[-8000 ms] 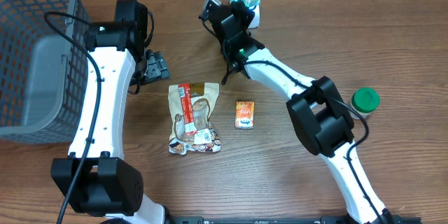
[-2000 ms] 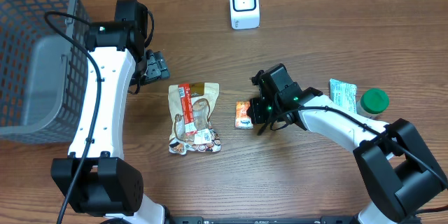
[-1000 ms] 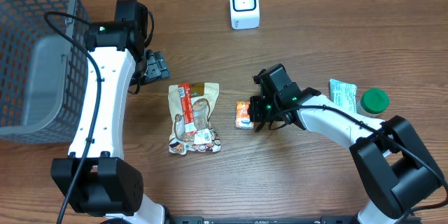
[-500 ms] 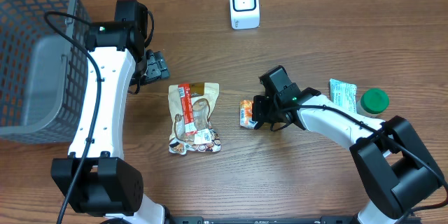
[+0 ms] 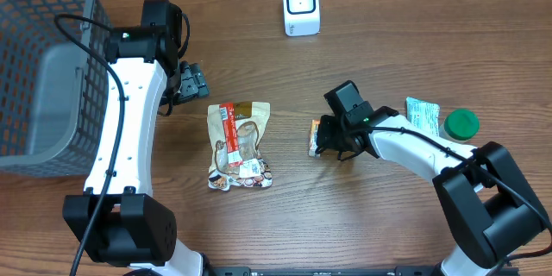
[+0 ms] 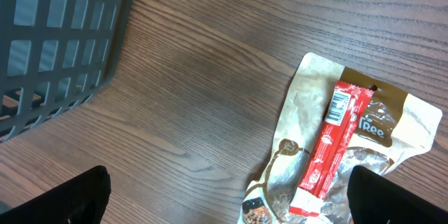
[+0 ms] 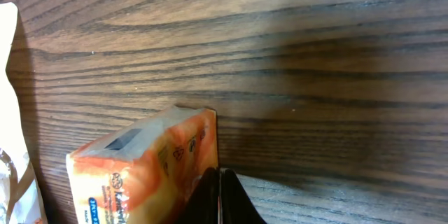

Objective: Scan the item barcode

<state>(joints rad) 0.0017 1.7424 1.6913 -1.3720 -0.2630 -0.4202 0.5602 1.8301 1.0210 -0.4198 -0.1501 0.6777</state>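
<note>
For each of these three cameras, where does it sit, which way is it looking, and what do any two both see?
Overhead: fixed above the table, looking straight down; both arms show, left gripper and right gripper included.
Left wrist: on the left arm, facing down at the basket and snack pouch; its open fingertips fill the bottom corners.
Right wrist: low over the wood, facing the orange packet; its shut fingertips meet at the packet's edge.
Shared: overhead and left wrist both see the pouch and basket.
</note>
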